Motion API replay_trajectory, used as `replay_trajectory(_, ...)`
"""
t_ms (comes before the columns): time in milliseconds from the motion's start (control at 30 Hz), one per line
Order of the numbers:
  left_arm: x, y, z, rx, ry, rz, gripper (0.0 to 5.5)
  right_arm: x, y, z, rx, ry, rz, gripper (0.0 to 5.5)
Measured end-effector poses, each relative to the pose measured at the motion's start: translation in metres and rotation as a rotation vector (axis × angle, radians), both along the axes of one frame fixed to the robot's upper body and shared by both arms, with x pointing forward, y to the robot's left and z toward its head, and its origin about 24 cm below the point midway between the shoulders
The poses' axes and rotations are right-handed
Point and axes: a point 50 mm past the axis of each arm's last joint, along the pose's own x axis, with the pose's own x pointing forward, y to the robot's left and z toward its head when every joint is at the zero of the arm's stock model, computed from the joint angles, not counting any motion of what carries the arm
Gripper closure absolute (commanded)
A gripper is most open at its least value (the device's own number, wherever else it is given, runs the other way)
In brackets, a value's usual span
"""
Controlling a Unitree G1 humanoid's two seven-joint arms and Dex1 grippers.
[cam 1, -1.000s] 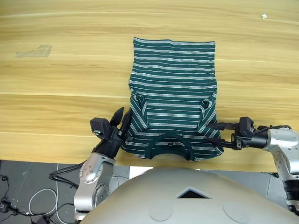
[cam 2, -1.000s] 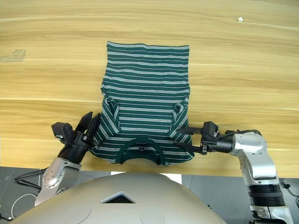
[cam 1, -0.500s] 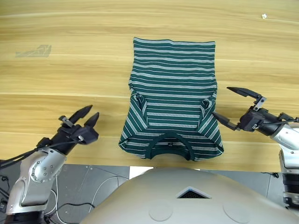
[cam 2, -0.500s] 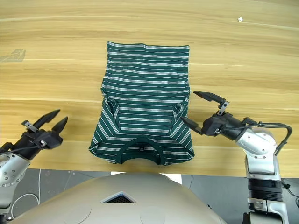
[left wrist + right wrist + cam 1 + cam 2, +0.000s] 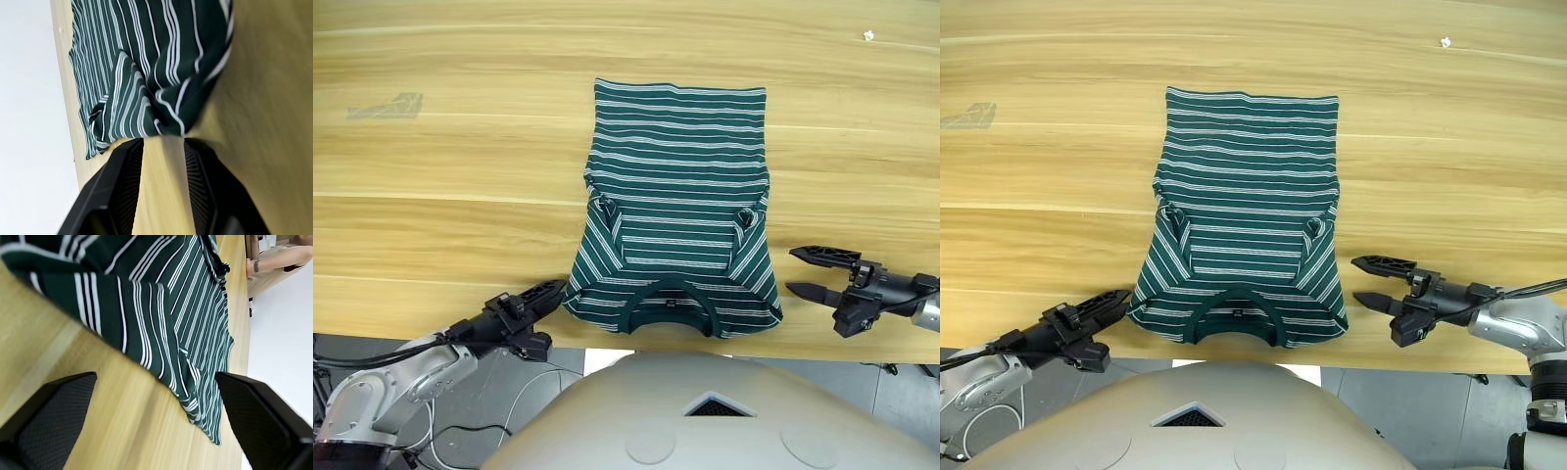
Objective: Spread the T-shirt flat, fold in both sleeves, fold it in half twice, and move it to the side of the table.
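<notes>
A dark green T-shirt (image 5: 675, 206) with white stripes lies flat in the middle of the wooden table (image 5: 440, 196). Both sleeves are folded in and its collar (image 5: 671, 299) points at the near edge. My left gripper (image 5: 556, 292) is open, low at the near edge, just left of the shirt's left shoulder corner (image 5: 168, 125), with nothing between its fingers. My right gripper (image 5: 790, 269) is wide open just right of the right shoulder corner (image 5: 73, 289), and does not touch the cloth.
A small white scrap (image 5: 867, 35) lies at the far right of the table and a grey mark (image 5: 384, 106) at the far left. Bare wood runs on both sides of the shirt. Cables (image 5: 372, 431) lie on the floor below the near edge.
The left gripper has swung back in from the left to the shirt's left shoulder corner. The right gripper has dropped lower and levelled out. The shirt has stayed put.
</notes>
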Motion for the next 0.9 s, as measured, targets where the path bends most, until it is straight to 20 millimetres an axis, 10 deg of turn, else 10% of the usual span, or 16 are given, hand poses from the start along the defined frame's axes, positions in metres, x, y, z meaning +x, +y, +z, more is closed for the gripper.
replay_trajectory(167,0.006,-0.006,-0.003,-0.021,-0.007,-0.029,3.94,-0.007,0.02,-0.006,0.07,0.036,0.065,0.98)
replay_trajectory(900,0.007,-0.013,-0.005,-0.055,0.011,-0.017,5.5,-0.011,0.032,-0.022,0.094,0.208,0.005,4.94)
